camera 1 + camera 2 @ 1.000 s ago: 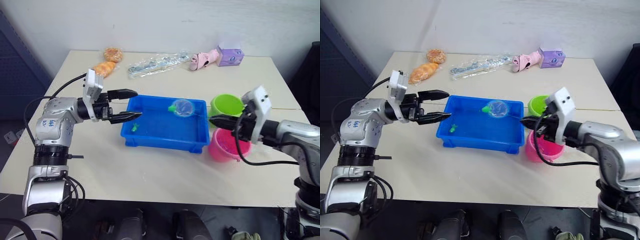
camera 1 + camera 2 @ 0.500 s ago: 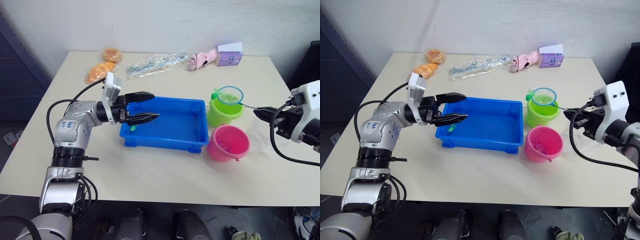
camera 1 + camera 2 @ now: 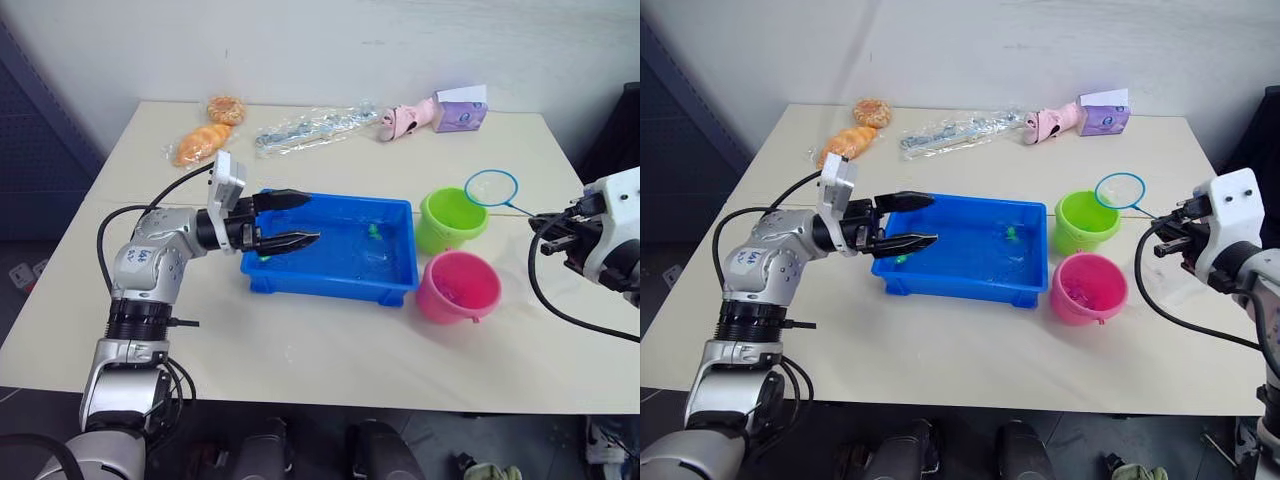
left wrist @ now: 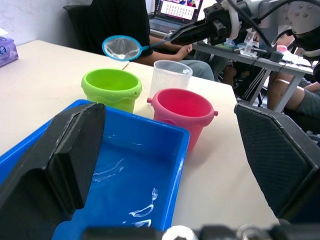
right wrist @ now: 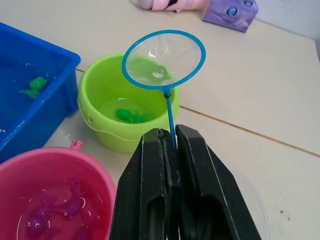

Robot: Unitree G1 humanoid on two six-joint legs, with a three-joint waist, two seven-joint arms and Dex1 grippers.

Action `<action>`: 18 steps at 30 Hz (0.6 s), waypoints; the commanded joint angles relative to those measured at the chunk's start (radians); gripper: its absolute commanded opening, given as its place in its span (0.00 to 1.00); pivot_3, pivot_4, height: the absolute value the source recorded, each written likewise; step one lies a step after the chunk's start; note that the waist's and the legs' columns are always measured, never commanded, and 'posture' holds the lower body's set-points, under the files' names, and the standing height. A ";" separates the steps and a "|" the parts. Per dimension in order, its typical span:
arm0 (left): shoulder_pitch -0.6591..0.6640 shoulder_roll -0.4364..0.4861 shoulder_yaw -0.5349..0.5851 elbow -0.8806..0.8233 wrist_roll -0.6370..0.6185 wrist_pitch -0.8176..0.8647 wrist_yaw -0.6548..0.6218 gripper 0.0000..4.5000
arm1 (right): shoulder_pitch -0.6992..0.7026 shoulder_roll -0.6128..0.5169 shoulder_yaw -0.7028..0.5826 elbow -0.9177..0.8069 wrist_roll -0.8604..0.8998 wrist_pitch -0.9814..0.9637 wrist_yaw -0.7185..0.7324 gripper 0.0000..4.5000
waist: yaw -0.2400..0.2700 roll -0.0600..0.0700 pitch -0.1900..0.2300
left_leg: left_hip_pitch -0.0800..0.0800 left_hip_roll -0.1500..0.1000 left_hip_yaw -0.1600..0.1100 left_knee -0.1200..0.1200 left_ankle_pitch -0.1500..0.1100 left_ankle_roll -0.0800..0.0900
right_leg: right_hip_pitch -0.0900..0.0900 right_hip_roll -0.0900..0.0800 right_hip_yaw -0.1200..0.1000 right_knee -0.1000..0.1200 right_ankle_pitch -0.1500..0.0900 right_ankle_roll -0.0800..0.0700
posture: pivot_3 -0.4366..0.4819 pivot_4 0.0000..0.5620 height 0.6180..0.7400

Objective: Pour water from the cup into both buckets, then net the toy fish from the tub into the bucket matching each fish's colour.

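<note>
The right gripper (image 5: 167, 150), at the right edge of the head views, had its fingers pinched tight on the thin handle of the net (image 5: 164, 60), whose hoop hung empty above the far rim of the green bucket (image 5: 107, 107). With so slim a handle held at its end, the hoop could twist or swing on the way to the tub (image 3: 330, 250) at centre frame, and clip a bucket rim or slop water on the desk (image 3: 330, 350).

The left gripper (image 3: 300, 219) sat over the tub's left end, fingers spread wide and holding nothing; it could get in the net's way.

One green fish (image 3: 373, 232) lay near the tub's right end; another green speck by the left fingers was hard to identify. The pink bucket (image 5: 55, 200) held purple-pink fish. The clear cup (image 4: 171, 77) stood to the right of the buckets, its water level unreadable.
</note>
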 commanded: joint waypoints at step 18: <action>0.033 0.117 0.034 0.095 0.036 -0.153 -0.080 0.99 | -0.256 0.414 0.046 -0.189 0.499 0.614 -0.288 0.00 | 0.001 0.000 0.000 | -0.001 0.000 -0.002 -0.001 0.000 0.000 | -0.001 -0.002 -0.001 0.000 0.000 0.000 | 0.48 0.27 1.00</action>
